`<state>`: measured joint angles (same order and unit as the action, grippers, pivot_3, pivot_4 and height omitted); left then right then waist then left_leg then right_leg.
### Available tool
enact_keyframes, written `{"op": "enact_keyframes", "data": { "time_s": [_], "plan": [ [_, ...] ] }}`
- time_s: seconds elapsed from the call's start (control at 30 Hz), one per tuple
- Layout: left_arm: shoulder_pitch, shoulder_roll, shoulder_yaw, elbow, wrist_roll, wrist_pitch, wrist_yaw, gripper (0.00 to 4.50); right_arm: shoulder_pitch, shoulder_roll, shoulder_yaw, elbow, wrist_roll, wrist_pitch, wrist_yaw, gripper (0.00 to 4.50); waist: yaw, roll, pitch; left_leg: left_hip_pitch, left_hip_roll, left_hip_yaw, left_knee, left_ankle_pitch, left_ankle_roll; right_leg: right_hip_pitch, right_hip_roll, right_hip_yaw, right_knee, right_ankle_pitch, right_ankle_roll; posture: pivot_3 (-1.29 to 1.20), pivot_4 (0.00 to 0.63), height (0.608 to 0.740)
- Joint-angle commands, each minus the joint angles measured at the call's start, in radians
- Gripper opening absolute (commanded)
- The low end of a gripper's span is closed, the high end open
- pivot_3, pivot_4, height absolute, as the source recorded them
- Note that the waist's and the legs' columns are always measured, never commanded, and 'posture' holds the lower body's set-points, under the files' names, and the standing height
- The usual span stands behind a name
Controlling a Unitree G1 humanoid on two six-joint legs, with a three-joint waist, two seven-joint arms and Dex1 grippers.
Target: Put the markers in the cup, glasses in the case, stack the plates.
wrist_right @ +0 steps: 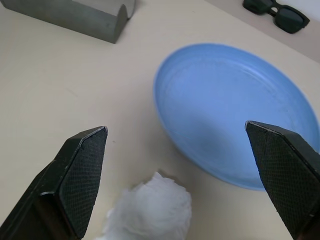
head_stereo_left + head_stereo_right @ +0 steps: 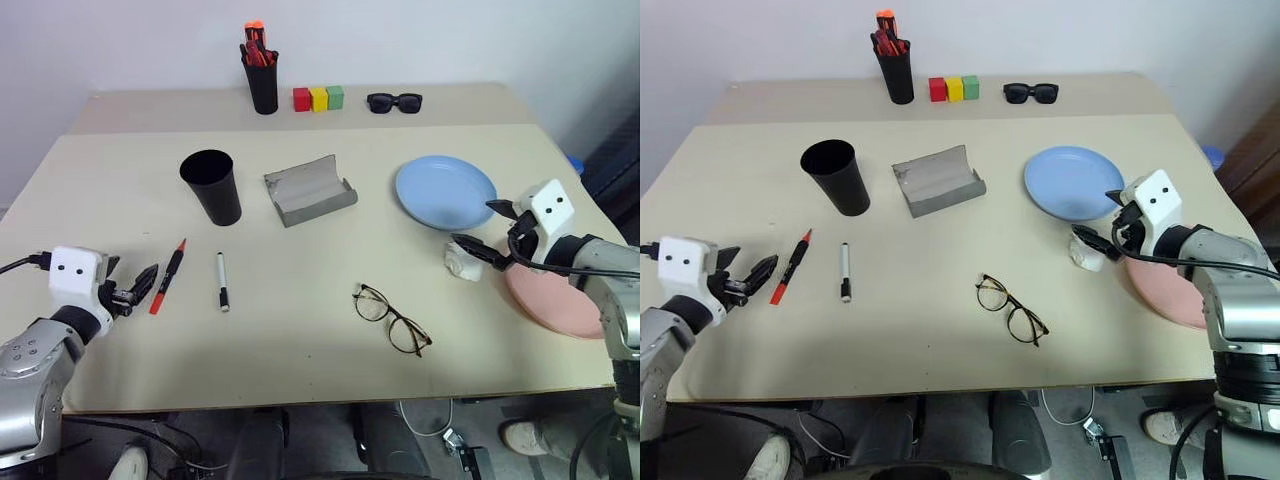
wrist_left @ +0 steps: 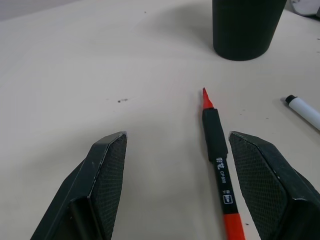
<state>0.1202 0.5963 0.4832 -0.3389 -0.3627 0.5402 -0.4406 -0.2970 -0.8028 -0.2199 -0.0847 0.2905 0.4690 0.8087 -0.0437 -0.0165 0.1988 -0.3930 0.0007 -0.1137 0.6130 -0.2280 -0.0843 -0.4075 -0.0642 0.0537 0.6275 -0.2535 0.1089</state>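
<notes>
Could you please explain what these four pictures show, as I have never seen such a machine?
This is a humanoid robot with two arms, each ending in a two-fingered claw. Two pictures look down from its head; the other two come from cameras on each wrist, looking along the black fingers.

On the beige table lie a red-orange marker, a white marker, wire-rimmed glasses, an open grey case, a wide black cup, a light blue plate, a pink plate and a crumpled white wad. At the back stand a pen cup, three coloured blocks and sunglasses.

The left claw is open beside the red-orange marker; the right claw is open near the plates. Neither holds anything.
</notes>
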Motion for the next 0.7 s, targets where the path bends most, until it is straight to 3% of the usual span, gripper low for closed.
{"op": "enact_keyframes", "data": {
  "time_s": [0.03,0.27,0.37,0.7],
  "plan": [
    [-0.021,-0.009,-0.009,-0.041,-0.005,0.022,0.029,3.3,-0.036,0.018,0.016,-0.04,0.007,-0.009,-0.017,4.5,0.0,0.0,0.0,0.0,0.0,0.0,0.0,0.0,0.0,0.0,0.0,0.0,0.0,0.0,0.0,0.0,0.15,0.74],
    [-0.101,0.009,-0.04,-0.023,0.009,0.152,0.093,3.3,-0.065,0.057,0.081,-0.098,0.01,0.004,-0.028,4.5,0.002,0.0,0.0,0.0,0.0,0.0,0.0,0.0,0.0,0.0,0.0,0.0,0.0,0.0,0.0,0.0,0.15,0.74],
    [-0.221,0.013,-0.072,0.0,-0.014,0.372,0.161,3.3,-0.095,0.122,0.186,-0.183,0.004,0.016,-0.039,4.5,0.001,-0.001,0.0,0.0,0.0,-0.001,0.0,0.0,0.0,0.0,0.001,0.0,0.001,0.0,0.0,0.0,0.15,0.74],
    [-0.477,0.033,-0.189,0.12,-0.011,0.761,0.206,3.3,-0.106,0.317,0.415,-0.367,-0.005,0.069,-0.106,4.5,0.0,-0.001,0.0,0.0,0.0,-0.002,0.0,0.0,0.0,0.0,0.001,-0.001,0.002,0.002,0.005,0.0,0.15,0.74]
  ]
}}
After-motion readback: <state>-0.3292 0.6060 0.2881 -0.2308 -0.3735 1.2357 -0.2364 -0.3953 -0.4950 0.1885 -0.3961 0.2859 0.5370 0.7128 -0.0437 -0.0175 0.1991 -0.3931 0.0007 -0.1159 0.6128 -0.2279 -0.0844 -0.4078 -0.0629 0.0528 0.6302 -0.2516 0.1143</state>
